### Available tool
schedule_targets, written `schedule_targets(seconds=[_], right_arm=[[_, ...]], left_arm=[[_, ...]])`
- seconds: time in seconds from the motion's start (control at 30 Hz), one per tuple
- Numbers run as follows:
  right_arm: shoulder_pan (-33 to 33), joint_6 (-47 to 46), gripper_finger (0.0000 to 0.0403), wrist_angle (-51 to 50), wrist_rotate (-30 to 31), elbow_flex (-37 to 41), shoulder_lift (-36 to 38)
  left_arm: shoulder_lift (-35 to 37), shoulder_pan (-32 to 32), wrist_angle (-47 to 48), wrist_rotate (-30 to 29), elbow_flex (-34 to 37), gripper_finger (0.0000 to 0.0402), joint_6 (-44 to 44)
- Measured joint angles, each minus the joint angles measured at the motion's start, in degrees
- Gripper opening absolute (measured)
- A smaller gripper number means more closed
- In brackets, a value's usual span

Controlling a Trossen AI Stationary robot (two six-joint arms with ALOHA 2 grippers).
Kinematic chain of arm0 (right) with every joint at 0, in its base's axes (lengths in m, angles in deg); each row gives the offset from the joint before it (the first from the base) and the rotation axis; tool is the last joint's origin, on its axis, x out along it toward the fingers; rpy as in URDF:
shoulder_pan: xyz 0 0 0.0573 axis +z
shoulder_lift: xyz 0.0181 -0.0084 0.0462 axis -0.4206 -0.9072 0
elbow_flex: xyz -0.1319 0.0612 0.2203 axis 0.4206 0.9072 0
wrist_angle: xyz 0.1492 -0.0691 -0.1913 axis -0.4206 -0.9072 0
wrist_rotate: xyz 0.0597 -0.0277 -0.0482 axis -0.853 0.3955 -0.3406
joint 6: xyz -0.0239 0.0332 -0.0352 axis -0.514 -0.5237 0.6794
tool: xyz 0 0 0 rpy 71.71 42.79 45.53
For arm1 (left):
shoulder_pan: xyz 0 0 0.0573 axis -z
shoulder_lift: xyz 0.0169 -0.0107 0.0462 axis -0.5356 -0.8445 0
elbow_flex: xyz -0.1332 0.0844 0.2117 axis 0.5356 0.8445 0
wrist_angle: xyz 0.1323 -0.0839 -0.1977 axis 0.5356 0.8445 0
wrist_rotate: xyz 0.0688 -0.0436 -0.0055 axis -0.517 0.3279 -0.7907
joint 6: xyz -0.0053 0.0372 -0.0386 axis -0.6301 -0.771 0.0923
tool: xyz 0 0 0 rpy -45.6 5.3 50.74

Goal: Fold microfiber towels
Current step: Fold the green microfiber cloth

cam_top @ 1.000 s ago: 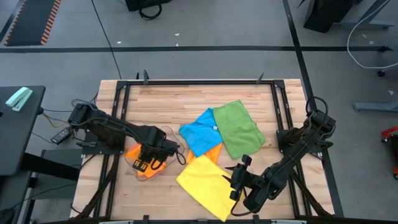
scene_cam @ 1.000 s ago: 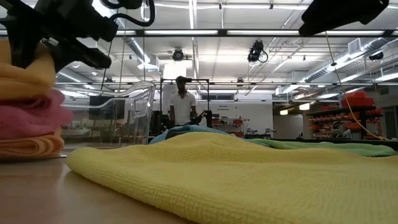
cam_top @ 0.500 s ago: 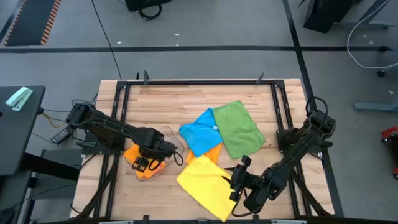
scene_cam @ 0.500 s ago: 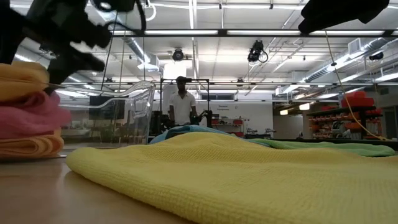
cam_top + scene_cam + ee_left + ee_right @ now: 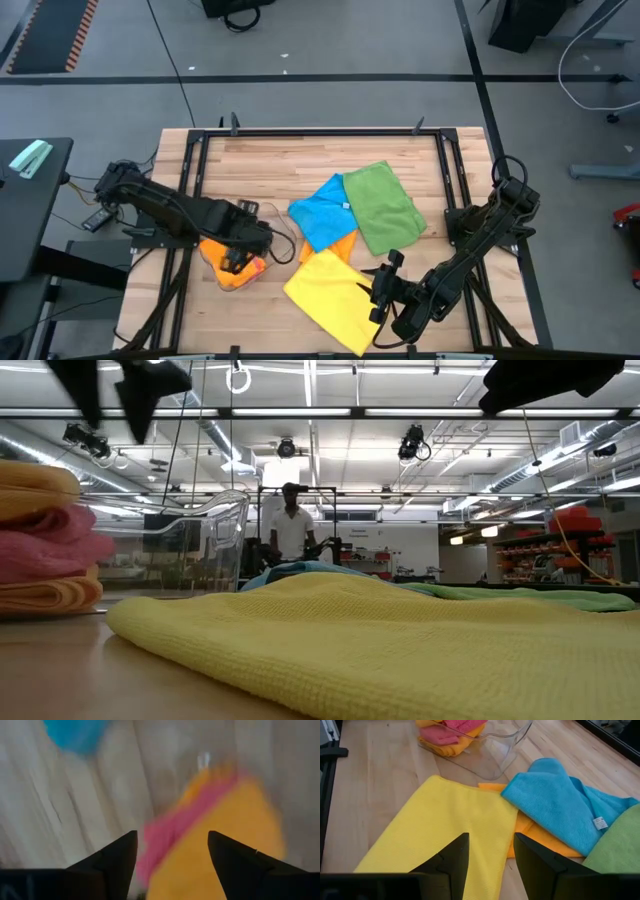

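Hovering at nine o'clock, the left gripper [image 5: 243, 255] had wide fingers; the right gripper's [image 5: 487, 851] stood parted. The soft, limp yellow towel [image 5: 325, 290] looked best pinched at a corner.

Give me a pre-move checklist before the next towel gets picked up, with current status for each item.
1. Left gripper open and empty: ok; nothing between its fingers, it hangs over the folded stack.
2. Folded stack sits in the tray: ok; orange and pink layers lie inside it.
3. Yellow towel free to take: ok; spread flat, only the blue towel's corner on top.
4. Right gripper open and empty: ok; it sits at the yellow towel's edge.
5. Blue towel clear of others: not ok; it overlaps the orange towel beneath it.
6. Green towel flat: cannot tell; one corner looks bunched.
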Motion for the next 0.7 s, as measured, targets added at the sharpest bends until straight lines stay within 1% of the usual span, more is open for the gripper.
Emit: schedule_targets(seconds=[0.07, 0.17, 0.23, 0.3, 0.43, 0.53, 0.7], right_arm=[[0.0, 0.7, 0.0162, -0.1, 0.8, 0.0, 0.0], [0.0, 2.1, 0.0163, 0.1, 2.7, 0.0, 0.0], [0.0, 3.2, 0.0163, 0.7, 3.7, 0.0, 0.0], [-0.2, 4.8, 0.0163, 0.7, 4.1, -0.3, 0.0], [-1.4, 11.0, 0.0163, -0.7, 4.0, -3.0, 0.7], [-2.7, 13.0, 0.0163, -3.8, 3.9, -7.2, 3.0], [-4.3, 16.0, 0.0163, -3.9, 4.1, -12.8, 7.2]], left_arm=[[0.4, 1.2, -8.6, -3.4, 0.3, 0.0235, 1.5], [0.4, 3.3, -25.3, -11.0, 1.7, 0.0211, 2.3], [0.1, 4.2, -37.6, -15.0, 2.8, 0.0195, 2.6], [-0.1, 4.4, -48.5, -15.8, 4.1, 0.018, 0.4], [-0.2, 4.1, -65.7, -16.1, 6.3, 0.0157, -6.1], [-0.2, 3.5, -71.0, -16.1, 6.5, 0.0142, -9.4], [-0.2, 2.4, -70.0, -16.1, 6.5, 0.0122, -9.8]])
